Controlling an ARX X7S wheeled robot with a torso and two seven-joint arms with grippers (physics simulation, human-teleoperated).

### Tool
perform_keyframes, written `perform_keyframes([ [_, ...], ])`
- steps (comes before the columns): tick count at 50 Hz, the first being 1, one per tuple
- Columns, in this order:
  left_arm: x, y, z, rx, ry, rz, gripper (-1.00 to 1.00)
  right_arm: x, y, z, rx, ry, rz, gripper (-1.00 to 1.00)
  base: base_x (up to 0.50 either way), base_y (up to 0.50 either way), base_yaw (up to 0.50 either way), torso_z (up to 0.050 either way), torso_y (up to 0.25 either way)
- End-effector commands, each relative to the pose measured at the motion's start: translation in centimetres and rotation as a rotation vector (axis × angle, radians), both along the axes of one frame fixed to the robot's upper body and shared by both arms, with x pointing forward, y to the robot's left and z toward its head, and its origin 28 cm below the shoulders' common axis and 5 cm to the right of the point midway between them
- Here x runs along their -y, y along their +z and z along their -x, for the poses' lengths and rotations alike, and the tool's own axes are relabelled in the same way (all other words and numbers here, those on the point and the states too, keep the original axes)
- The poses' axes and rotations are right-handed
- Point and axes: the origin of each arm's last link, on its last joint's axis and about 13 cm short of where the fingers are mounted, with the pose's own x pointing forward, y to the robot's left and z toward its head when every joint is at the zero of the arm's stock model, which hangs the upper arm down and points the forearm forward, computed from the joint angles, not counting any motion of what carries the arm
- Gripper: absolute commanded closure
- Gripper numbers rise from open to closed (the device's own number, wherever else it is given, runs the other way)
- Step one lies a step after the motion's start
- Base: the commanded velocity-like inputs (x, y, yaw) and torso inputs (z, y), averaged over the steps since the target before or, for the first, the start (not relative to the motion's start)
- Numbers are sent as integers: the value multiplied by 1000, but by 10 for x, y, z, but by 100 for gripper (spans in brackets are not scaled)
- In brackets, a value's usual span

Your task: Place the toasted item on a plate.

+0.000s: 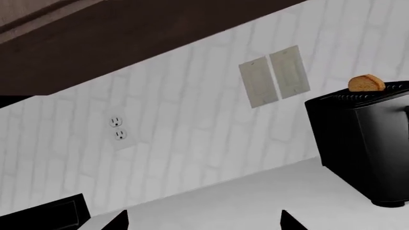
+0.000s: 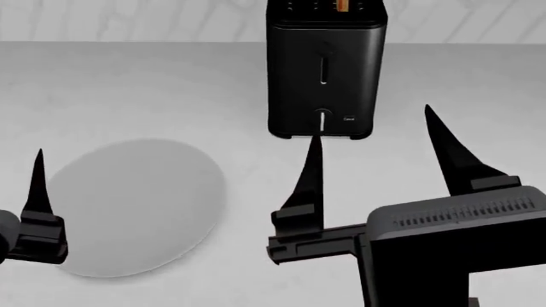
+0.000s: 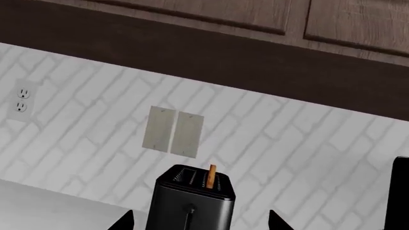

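Note:
A slice of golden-brown toast (image 2: 342, 6) stands in a slot of the black toaster (image 2: 324, 70) at the back of the counter. It also shows in the left wrist view (image 1: 366, 83) and edge-on in the right wrist view (image 3: 210, 176). The round pale plate (image 2: 128, 204) lies flat at the front left. My right gripper (image 2: 375, 150) is open and empty, a little in front of the toaster. My left gripper is at the plate's left edge; only one finger (image 2: 36, 185) shows in the head view. In the left wrist view (image 1: 203, 220) its jaws stand wide apart and empty.
The pale counter (image 2: 426, 77) runs back to a white brick wall (image 1: 191, 120) with an outlet (image 1: 118, 128) and a double switch plate (image 3: 174, 131). Dark wooden cabinets (image 3: 255, 19) hang above. A dark object (image 3: 399, 191) stands at the edge of the right wrist view.

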Motion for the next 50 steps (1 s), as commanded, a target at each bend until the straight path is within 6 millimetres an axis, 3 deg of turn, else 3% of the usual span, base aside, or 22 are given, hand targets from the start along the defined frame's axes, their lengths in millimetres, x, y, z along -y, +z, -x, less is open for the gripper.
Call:
perform_keyframes([
  [1, -1, 1, 2, 3, 6, -3, -100, 0, 1, 0, 4, -2, -3, -100, 223, 102, 0, 0, 0],
  [50, -3, 3, 6, 9, 12, -6, -100, 0, 3, 3, 9, 5, -22, -100, 219, 31, 0, 0, 0],
])
